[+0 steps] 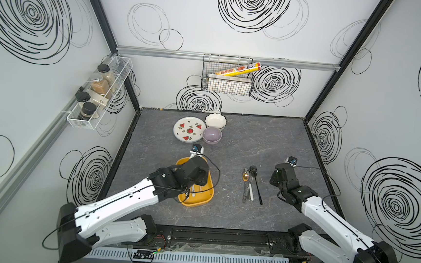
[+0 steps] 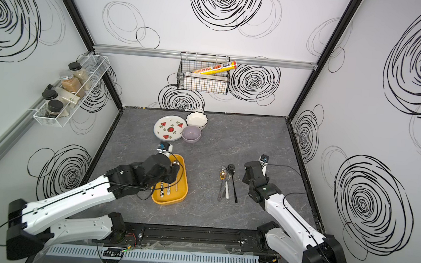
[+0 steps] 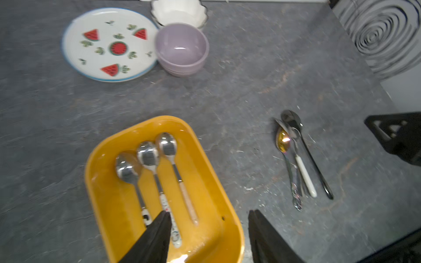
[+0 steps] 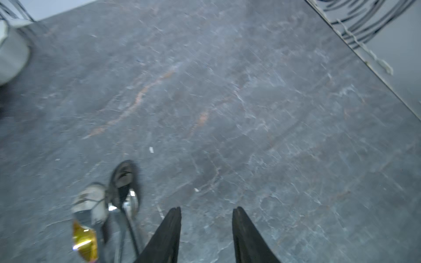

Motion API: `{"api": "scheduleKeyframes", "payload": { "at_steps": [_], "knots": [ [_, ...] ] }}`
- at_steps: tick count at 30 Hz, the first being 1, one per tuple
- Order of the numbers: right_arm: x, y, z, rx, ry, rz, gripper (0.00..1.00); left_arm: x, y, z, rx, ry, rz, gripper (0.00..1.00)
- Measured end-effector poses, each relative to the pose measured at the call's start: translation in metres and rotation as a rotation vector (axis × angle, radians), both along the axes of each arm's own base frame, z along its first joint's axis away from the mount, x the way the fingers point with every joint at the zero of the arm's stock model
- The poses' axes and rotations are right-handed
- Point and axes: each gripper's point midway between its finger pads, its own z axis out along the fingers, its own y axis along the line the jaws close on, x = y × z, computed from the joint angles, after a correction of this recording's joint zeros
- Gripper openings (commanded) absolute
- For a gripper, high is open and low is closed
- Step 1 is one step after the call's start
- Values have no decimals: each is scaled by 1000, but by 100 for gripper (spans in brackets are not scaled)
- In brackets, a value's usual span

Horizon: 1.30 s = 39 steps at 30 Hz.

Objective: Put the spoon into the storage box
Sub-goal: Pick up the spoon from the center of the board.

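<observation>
- The left fingers (image 3: pixel 157 239) hang over the near end of the storage box (image 3: pixel 102 205); they are spread apart and nothing is between them
- The storage box is yellow and sits at about 7 o'clock on the grey tabletop (image 1: pixel 267 141), partly under the left arm (image 1: pixel 123 199) in both top views
- Three spoons (image 3: pixel 148 157) lie flat inside the box, side by side, with their round ends pointing to 12 o'clock
- The watermelon plate (image 1: pixel 189 129) sits at 12 o'clock from the box, apart from it
- The purple bowl (image 1: pixel 212 135) is at 3 o'clock from the plate, just beside it, and the white bowl (image 1: pixel 215 120) is at 12 o'clock from the purple bowl
- More spoons lie on the bare tabletop at 3 o'clock from the box, not in it: the gold spoon (image 1: pixel 246 176), the white-handled spoon (image 1: pixel 251 194) and the black spoon (image 1: pixel 257 188), bunched close together
- The right fingers (image 4: pixel 168 236) hang over bare tabletop at 3 o'clock from those spoons, near the black spoon; they are spread apart and hold nothing
</observation>
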Motion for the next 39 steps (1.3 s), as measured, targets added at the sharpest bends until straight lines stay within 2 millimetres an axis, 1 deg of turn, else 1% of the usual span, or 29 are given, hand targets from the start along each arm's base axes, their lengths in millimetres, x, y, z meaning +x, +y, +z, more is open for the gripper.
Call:
{"api": "scheduleKeyframes", "payload": {
  "at_steps": [1, 4, 7, 11, 14, 17, 20, 24, 29, 37, 39],
  "knots": [
    [-4, -6, -10, -2, 16, -23, 41, -2, -22, -7, 1, 23, -34, 61],
    [-12, -18, -29, 4, 42, -71, 41, -2, -69, -33, 23, 86, -81, 61],
    [-11, -23, -31, 17, 26, -97, 41, -2, -113, -62, 44, 146, -117, 60],
    [-5, -21, -24, 43, -20, -106, 41, -5, -161, -96, 38, 219, -174, 58],
    [-3, -21, -19, 56, -46, -107, 42, -5, -187, -113, 25, 257, -204, 56],
    [-3, -21, -16, 65, -68, -107, 42, -2, -207, -123, 11, 279, -222, 55],
    [-3, -21, -15, 68, -74, -106, 42, 3, -222, -130, 4, 285, -229, 53],
    [-3, -20, -16, 70, -75, -105, 42, 7, -229, -144, 23, 294, -224, 51],
    [-2, -19, -15, 76, -80, -101, 42, 8, -222, -163, 75, 309, -206, 50],
    [-2, -18, -14, 84, -86, -97, 42, 12, -216, -177, 107, 312, -187, 48],
    [-2, -18, -14, 84, -86, -96, 42, 14, -217, -178, 111, 305, -181, 47]
  ]
}}
